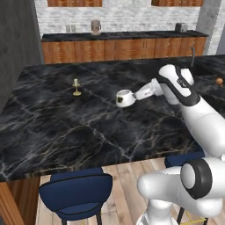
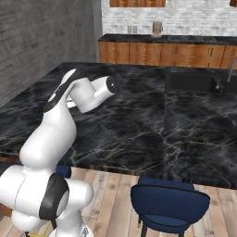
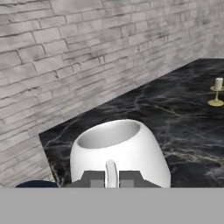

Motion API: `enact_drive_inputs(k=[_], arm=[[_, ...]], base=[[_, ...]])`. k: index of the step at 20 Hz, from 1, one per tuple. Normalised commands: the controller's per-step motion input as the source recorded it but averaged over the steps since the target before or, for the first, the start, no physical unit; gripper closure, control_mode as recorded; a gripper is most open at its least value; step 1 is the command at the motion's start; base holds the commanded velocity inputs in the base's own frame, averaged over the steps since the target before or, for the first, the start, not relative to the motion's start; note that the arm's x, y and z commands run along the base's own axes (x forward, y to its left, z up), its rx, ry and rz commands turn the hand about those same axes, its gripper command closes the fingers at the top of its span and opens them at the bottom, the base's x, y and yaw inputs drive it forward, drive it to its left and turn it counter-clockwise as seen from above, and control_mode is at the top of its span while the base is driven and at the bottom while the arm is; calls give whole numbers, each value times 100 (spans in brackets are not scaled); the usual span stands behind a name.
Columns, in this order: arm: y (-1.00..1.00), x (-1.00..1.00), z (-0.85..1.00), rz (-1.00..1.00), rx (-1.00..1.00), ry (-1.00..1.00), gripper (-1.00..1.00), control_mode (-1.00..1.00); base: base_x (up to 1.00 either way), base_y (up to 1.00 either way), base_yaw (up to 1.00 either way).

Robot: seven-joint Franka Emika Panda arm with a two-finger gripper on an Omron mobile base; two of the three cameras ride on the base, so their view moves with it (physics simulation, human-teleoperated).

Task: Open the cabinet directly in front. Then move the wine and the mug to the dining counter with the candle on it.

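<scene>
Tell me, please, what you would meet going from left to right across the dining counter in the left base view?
candle → mug, held in the tool → the arm's white wrist → small orange object near the right edge.

We're in a rendered home kitchen: marble dining counter (image 1: 66,132) under the gripper (image 3: 112,178), wooden base units (image 1: 118,49) along white brick beyond, blue stools (image 1: 75,194) on the near side.
</scene>
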Motion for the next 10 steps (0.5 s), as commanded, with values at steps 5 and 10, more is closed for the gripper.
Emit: enact_drive_inputs(k=[5, 10], arm=[[19, 62, -29, -6, -1, -3, 100, -100], [37, 100, -21, -12, 0, 0, 100, -100]], base=[[0, 0, 0], [0, 0, 0]])
